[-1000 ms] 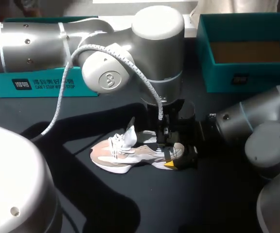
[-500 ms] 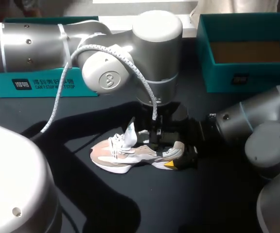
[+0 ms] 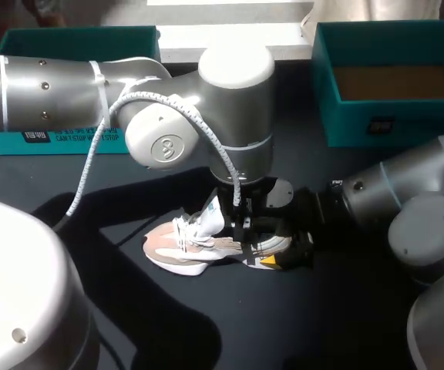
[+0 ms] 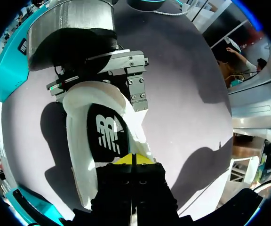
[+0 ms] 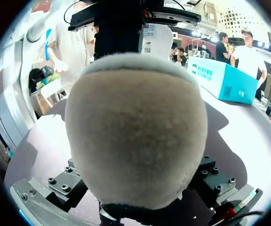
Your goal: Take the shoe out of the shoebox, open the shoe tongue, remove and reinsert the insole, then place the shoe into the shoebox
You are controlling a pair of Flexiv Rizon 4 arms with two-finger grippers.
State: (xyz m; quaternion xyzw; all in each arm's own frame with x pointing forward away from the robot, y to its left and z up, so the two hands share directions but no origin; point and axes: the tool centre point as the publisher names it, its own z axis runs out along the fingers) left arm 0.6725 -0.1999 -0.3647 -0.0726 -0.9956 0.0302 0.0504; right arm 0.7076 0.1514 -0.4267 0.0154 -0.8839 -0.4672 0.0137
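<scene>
L gripper tips pinched on insole; R gripper clamps heel at 3 o'clock of shoe; lift slow, vert., w/o dragging shoe.

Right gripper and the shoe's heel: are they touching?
Touching. The left wrist view shows the right gripper with one finger pressed against each side of the shoe at its heel.

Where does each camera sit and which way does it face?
Head view: fixed above and behind, looking down on the table; left arm and right arm meet at the shoe.
Left wrist view: on the left wrist, looking along the left hand into the shoe.
Right wrist view: on the right wrist, facing the shoe's heel; its fingers flank it.
Shared: head and left wrist views both show the right hand.
</scene>
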